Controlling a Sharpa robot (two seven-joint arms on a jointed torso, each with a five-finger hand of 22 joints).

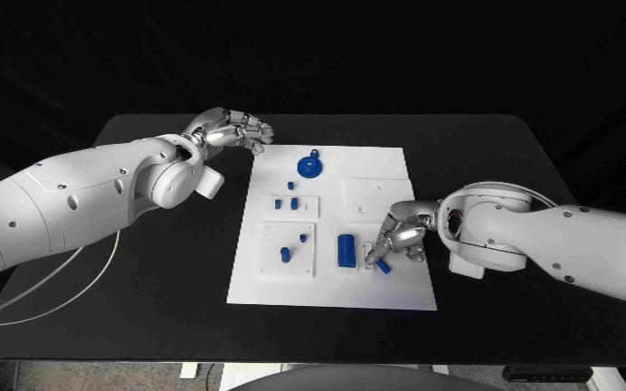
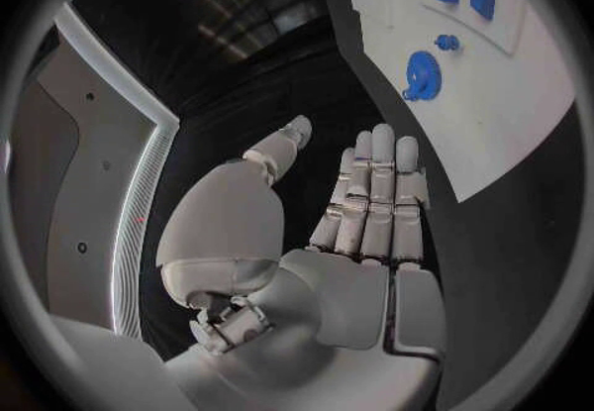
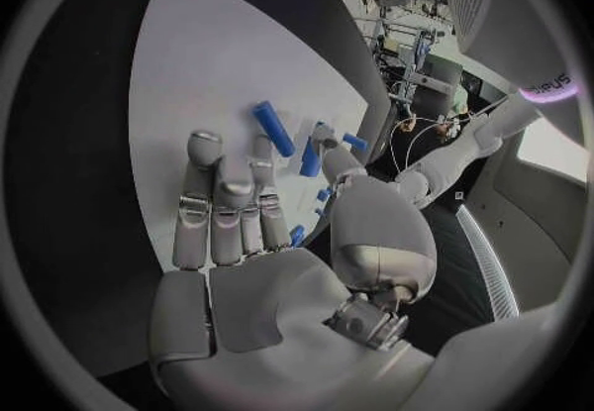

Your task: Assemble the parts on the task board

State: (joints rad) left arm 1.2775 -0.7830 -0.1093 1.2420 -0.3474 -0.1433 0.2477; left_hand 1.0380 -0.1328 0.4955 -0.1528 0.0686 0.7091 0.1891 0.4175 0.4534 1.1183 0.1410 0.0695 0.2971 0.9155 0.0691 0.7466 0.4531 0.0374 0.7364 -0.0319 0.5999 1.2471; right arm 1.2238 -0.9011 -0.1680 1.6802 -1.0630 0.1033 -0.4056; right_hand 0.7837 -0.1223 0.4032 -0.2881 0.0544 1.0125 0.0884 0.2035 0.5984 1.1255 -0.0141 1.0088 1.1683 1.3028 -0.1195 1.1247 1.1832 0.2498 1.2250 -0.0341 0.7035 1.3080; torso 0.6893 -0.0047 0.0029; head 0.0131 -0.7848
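The white task board (image 1: 392, 169) lies in the middle of the black table. A blue round disc (image 1: 310, 166) sits near its far edge, also in the left wrist view (image 2: 422, 74). Several small blue parts (image 1: 287, 202) stand on the board's left half, and a long blue block (image 1: 347, 251) lies near the front. My right hand (image 1: 402, 235) hangs over the board's near right part, fingers stretched down, thumb tip above a small blue part (image 1: 384, 265) lying on the board (image 3: 311, 159). My left hand (image 1: 235, 130) hovers off the board's far left corner, fingers straight, palm empty (image 2: 371, 203).
Bare black table (image 1: 170, 273) runs along both sides of the board. A white cable (image 1: 79, 291) loops on the table at the near left. The long blue block (image 3: 273, 129) lies just left of my right hand's fingertips.
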